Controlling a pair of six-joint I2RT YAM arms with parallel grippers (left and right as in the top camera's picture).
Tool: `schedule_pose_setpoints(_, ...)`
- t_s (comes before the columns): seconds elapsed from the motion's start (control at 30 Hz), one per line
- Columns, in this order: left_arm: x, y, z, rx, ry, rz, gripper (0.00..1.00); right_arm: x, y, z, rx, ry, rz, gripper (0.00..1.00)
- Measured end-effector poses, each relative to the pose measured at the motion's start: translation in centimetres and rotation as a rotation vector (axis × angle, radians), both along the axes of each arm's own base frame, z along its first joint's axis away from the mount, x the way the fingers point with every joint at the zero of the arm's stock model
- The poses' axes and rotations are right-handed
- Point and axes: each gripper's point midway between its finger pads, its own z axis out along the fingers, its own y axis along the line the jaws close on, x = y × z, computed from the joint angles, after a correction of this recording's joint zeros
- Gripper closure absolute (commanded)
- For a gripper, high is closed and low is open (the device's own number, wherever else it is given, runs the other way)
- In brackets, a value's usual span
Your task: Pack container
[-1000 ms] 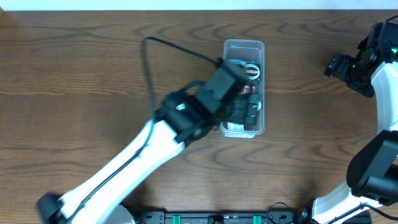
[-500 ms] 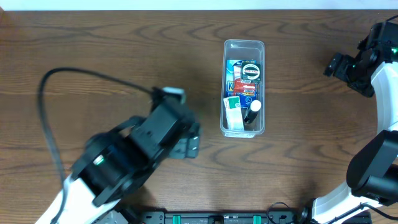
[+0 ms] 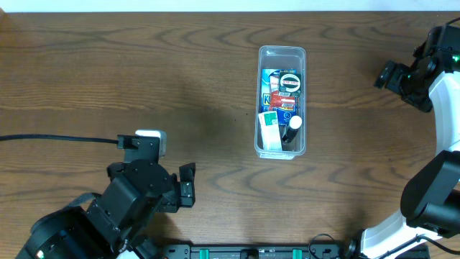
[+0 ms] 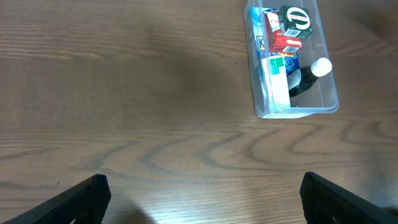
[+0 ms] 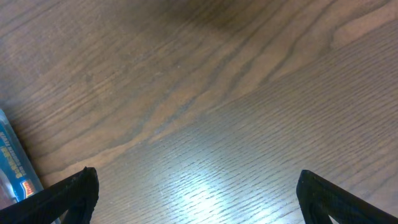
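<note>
The container (image 3: 282, 52) is a long clear plastic bin standing on the wooden table right of centre. It holds blue and red packets, a dark green box with a white ring on it, a green-and-white packet and a black bottle with a white cap (image 3: 293, 124). It also shows in the left wrist view (image 4: 330, 107), far up at the right. My left gripper (image 3: 188, 185) is open and empty near the table's front left, far from the bin; its fingers (image 4: 87, 198) stand wide apart. My right gripper (image 3: 384, 74) is open and empty at the far right, with bare wood between its fingers (image 5: 69, 191).
The wooden table (image 3: 144, 86) surrounds the bin on all sides. A black cable (image 3: 57, 139) runs from the left edge to the left arm. A blue printed thing (image 5: 12, 163) shows at the left edge of the right wrist view; I cannot tell what it is.
My left arm has pulled back from over the container to the front left of the table, uncovering the bin's contents. The right arm has not moved.
</note>
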Motion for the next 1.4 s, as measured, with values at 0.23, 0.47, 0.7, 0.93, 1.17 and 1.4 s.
schedule_pose_setpoints(0.23,0.1,-0.1,-0.2,0.006,0.006,0.0,0.02,0.0,0.0,0.0,0.0,0.0,-0.001,0.01)
schedule_pose_setpoints(0.47,0.1,-0.1,-0.2,0.014,0.004,-0.01,0.02,0.0,0.0,0.0,0.0,0.0,0.0,0.01)
schedule_pose_setpoints(0.7,0.0,-0.1,-1.1,0.08,0.006,-0.065,0.02,0.0,0.0,0.0,0.0,0.0,-0.001,0.01)
schedule_pose_setpoints(0.93,2.4,-1.6,-4.4,0.105,-0.061,-0.114,0.02,0.0,0.0,0.0,-0.001,-0.001,0.0,0.01)
schedule_pose_setpoints(1.17,5.9,-2.1,-8.6,0.008,-0.239,-0.157,0.02,0.0,0.0,0.0,0.0,0.0,0.0,0.01)
schedule_pose_setpoints(1.4,6.3,0.7,-13.1,-0.044,-0.325,-0.099,0.02,0.0,0.0,-0.1,0.0,0.002,0.0,0.01)
